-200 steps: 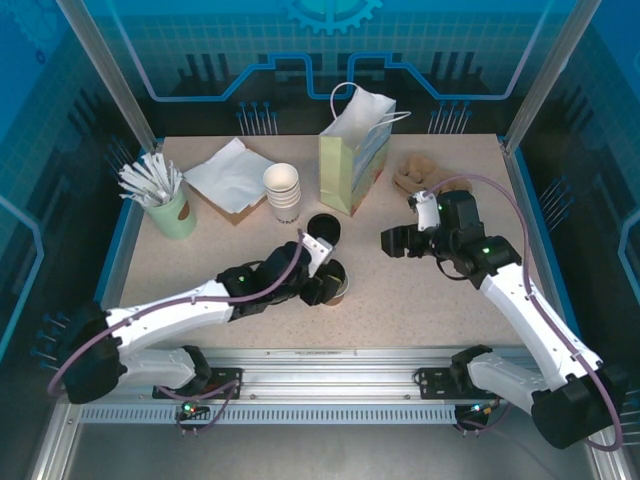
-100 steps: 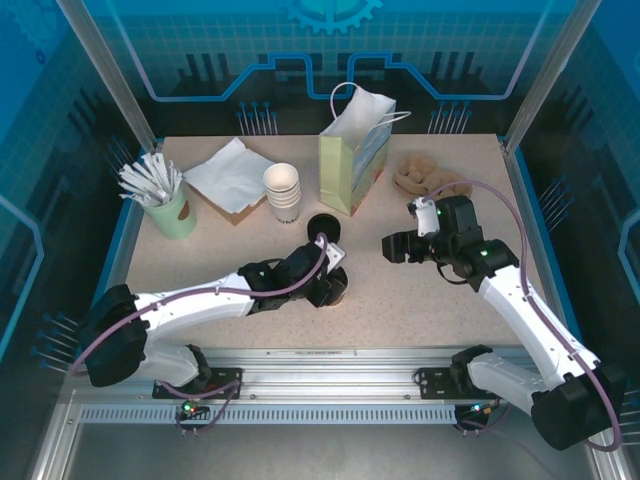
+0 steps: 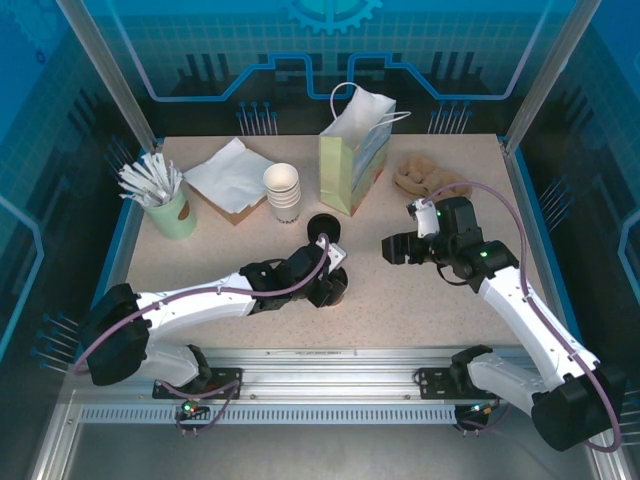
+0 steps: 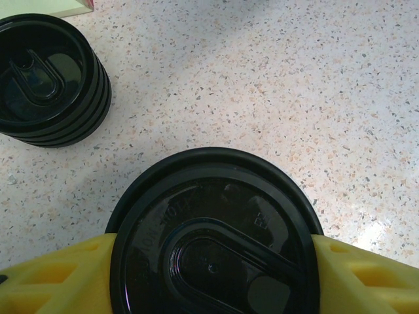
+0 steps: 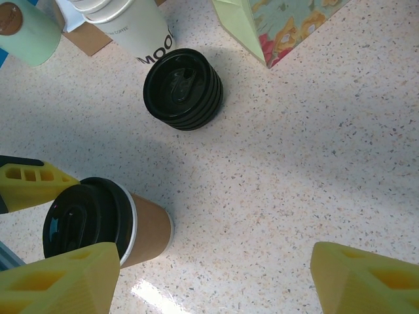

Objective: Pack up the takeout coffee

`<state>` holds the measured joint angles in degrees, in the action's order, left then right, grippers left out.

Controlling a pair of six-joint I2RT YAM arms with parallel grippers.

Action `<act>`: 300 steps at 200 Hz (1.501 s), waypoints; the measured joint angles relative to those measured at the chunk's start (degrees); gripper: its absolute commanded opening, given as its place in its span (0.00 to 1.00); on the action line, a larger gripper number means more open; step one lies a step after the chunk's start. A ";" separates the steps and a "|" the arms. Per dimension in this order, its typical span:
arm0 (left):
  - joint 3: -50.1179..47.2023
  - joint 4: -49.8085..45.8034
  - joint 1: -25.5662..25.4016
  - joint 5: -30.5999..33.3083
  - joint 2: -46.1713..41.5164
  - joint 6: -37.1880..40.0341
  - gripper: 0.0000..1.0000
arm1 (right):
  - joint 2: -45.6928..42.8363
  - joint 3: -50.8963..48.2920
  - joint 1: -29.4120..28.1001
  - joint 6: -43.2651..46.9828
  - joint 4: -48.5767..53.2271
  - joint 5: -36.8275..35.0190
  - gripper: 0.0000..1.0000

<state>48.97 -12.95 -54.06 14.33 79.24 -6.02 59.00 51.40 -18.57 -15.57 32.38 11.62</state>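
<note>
Your left tool (image 4: 213,268) is clamped on the coffee (image 5: 91,219), pressing both sides of its glossy round black lid. The tan paper cup stands upright, its long axis vertical. Ahead of the tool the speckled surface (image 4: 314,85) is open, with a lid stack (image 4: 46,72) ahead-left. Your right tool (image 5: 216,275) hangs well apart, jaws wide and empty.

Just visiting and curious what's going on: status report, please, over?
Left gripper shut on takeout coffee, cup upright on table. Right gripper open, empty. Stack of black lids between cup and paper bag.
</note>
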 measured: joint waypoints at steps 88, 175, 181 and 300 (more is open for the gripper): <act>0.02 1.38 0.00 -0.22 1.11 -0.72 0.66 | -0.17 0.00 0.26 0.00 -0.02 0.63 0.78; 0.33 0.76 0.00 -0.24 1.25 -2.71 0.67 | -0.17 0.00 0.26 -0.02 -0.15 0.85 0.78; 0.48 0.55 0.00 -0.24 1.25 -2.93 0.68 | -0.17 0.00 0.26 -0.02 -0.22 0.85 0.78; 1.16 -0.94 -0.02 -1.31 1.22 -4.59 0.70 | -0.17 -0.02 0.26 -0.07 -0.28 1.09 0.78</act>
<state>50.13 -13.89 -54.08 13.02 80.47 -10.61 58.83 51.37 -18.31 -15.64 32.10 12.71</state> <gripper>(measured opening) 0.698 0.778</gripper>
